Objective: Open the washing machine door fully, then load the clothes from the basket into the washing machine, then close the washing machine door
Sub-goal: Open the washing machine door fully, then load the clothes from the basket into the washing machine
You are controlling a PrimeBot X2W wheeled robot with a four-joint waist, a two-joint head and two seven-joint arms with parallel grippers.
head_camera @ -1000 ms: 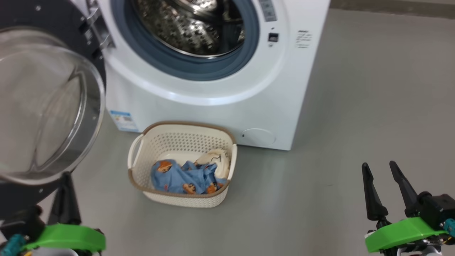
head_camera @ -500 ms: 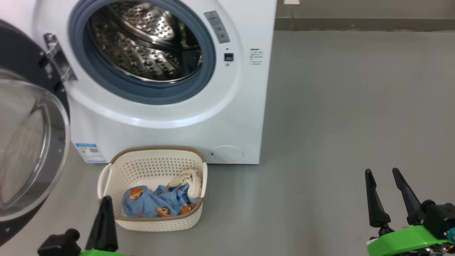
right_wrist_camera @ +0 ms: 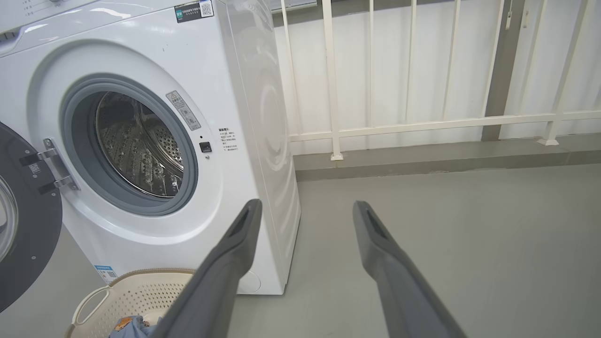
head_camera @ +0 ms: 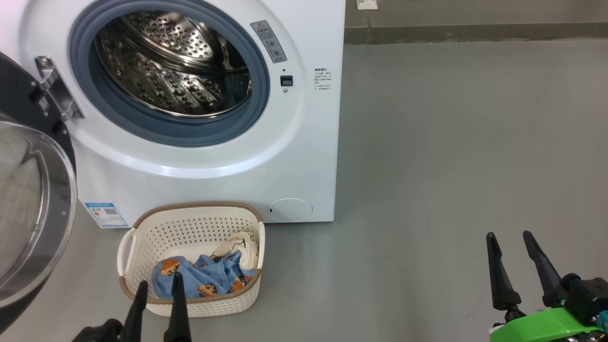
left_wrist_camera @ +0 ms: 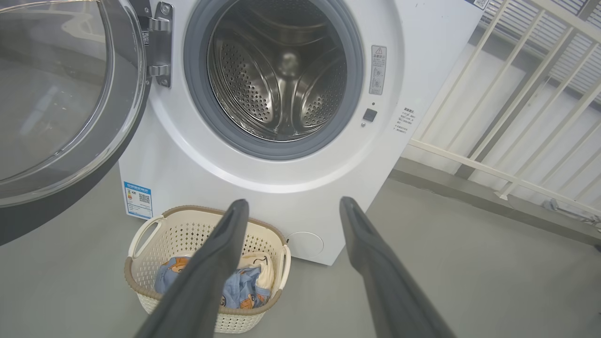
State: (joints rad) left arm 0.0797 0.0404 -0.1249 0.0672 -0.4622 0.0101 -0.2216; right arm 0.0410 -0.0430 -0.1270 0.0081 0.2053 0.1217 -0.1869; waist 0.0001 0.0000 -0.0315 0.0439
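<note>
The washing machine [head_camera: 294, 156] stands with its steel drum [head_camera: 171, 66] exposed. The washing machine door [head_camera: 28, 199] hangs swung out wide at the left, glass bowl facing me. On the floor before the machine, the cream basket [head_camera: 199, 205] holds the clothes [head_camera: 199, 278], light-blue printed fabric with a cream piece. My left gripper [head_camera: 159, 281] is open and empty at the basket's near rim; in the left wrist view its fingers [left_wrist_camera: 293, 202] spread over the basket [left_wrist_camera: 141, 244] and clothes [left_wrist_camera: 244, 291]. At the lower right, over bare floor, my right gripper [head_camera: 508, 235] is open and empty.
Grey floor [head_camera: 451, 166] stretches to the right of the machine. A white railing [right_wrist_camera: 422, 124] on a low kerb runs behind it. The open door [left_wrist_camera: 70, 94] juts out left of the basket. A blue label [head_camera: 105, 213] and a round filter cover [head_camera: 289, 209] mark the machine's lower front.
The head camera has shifted, moving the whole picture left and down. My left gripper came away from the door's lower edge to the basket's near side and opened. The right gripper stayed open.
</note>
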